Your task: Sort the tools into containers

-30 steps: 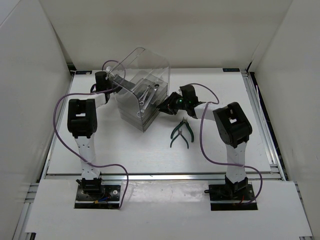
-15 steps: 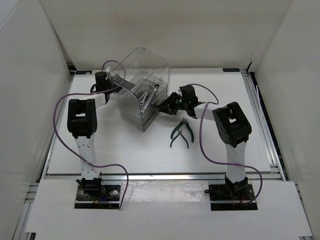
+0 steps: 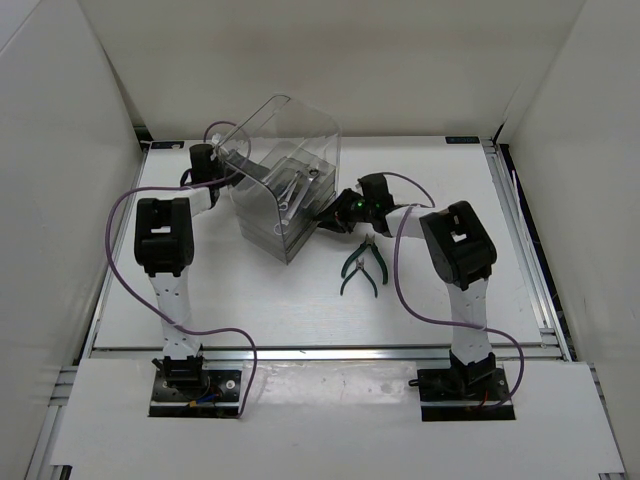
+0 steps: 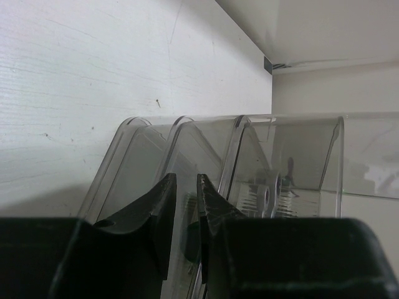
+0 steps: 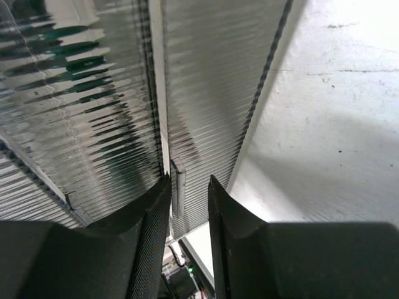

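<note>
Two silver wrenches point(image 3: 293, 186) lie in the top one of the drawers point(image 3: 292, 212), just beyond the right claw point(image 3: 323, 217) and up from it. The pliers point(image 3: 360, 267), green-handled, lie on the table behind that claw, towards its arm's base and well apart from the fingers. The right claw's fingers stand slightly apart around a small drawer tab point(image 5: 177, 185); the tab lies against one finger, with a gap to the other. The left claw point(image 4: 185, 182) is narrowed to a slit at the back of the cabinet point(image 3: 300, 125); whether it pinches the clear wall cannot be told.

The table point(image 3: 250, 300) is white and faintly scuffed, boxed in by plain white walls point(image 3: 330, 60).

Green streaks point(image 5: 62, 62) show through the plastic ahead of the right claw, too warped to name. The cabinet's curved shell lets the left claw's fingers show through from above.

The drawer fronts are ribbed and see-through, and the shell is smooth and rounded. The claw fingers are matte black.
</note>
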`<state>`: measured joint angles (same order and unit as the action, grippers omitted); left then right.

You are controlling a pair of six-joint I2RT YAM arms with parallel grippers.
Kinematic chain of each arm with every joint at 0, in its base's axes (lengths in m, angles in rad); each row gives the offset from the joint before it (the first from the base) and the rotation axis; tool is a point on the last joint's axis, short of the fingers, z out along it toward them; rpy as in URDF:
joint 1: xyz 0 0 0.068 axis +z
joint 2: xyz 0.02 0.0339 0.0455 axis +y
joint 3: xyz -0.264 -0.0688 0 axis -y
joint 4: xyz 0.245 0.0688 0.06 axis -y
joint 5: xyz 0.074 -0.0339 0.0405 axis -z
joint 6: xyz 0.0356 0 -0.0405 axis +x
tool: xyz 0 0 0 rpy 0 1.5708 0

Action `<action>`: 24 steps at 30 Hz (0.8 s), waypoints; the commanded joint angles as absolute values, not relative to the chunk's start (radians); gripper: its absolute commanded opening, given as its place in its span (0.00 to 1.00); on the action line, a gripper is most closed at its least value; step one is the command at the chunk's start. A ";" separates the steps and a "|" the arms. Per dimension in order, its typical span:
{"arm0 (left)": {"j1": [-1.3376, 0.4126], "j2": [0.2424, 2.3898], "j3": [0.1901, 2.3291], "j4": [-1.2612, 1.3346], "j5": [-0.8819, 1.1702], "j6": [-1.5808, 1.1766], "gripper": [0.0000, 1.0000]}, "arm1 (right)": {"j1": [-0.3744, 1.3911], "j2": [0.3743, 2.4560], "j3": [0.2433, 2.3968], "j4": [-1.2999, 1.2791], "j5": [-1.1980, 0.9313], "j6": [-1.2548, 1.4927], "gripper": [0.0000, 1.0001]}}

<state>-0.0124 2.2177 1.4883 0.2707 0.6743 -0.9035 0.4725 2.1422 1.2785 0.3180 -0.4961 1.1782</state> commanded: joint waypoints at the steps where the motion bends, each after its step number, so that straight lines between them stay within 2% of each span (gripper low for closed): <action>1: -0.020 2.132 1.470 0.271 0.758 -0.913 0.32 | 0.472 2.141 1.270 0.365 -0.477 1.172 0.34; 7: -0.018 2.129 1.466 0.278 0.761 -0.914 0.33 | 0.472 2.184 1.250 0.534 -0.472 1.276 0.33; 12: -0.018 2.126 1.436 0.304 0.767 -0.936 0.32 | 0.479 2.203 1.209 0.693 -0.437 1.344 0.10; 15: -0.018 2.123 1.433 0.302 0.767 -0.937 0.32 | 0.485 2.194 1.154 0.794 -0.362 1.374 0.03; 20: -0.018 2.120 1.427 0.288 0.770 -0.920 0.33 | 0.491 2.209 1.091 0.926 -0.322 1.430 0.00; 24: -0.018 2.129 1.427 0.301 0.767 -0.942 0.32 | 0.491 2.172 1.056 0.902 -0.293 1.417 0.00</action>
